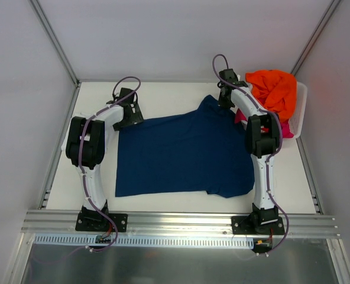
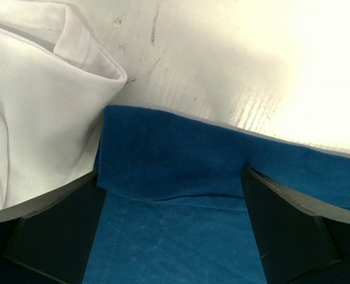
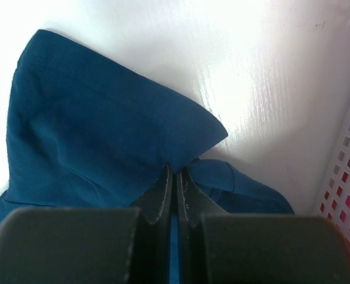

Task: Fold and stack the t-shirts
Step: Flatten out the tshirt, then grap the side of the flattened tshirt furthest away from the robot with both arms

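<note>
Left gripper [image 2: 172,195]: fingers spread wide over the hem of the navy t-shirt [image 1: 181,154]. Cloth runs between them, but I have hold of nothing.

Right gripper [image 3: 174,177]: fingers closed tight, with a small pinch of the navy t-shirt between the tips.

Location: the navy t-shirt is spread on the table [image 1: 163,97] beside the white basket [image 1: 299,118]. The pinched corner is the part nearest the basket. The hem under my left gripper is on the side well apart from it.

Risk 1: a white t-shirt [image 2: 39,106] touches the navy corner on the side away from the basket. If my left fingers close here, they may take it in too.

Risk 2: the right pinch is small and sits on a raised fold, so a quick lift could let the cloth slip out.

Risk 3: with one side gripped and the other free, a pull would probably drag the shirt askew and spoil the fold line.

Risk 4: my right arm works just beside the basket. An orange t-shirt [image 1: 272,89] is heaped over the rim and a magenta-pink t-shirt [image 1: 286,130] shows below it, so a wide swing could snag one.

Look: plain deep blue with a stitched hem, mostly flat. It is peaked and creased at the pinch, and one short sleeve shows at the near edge.
</note>
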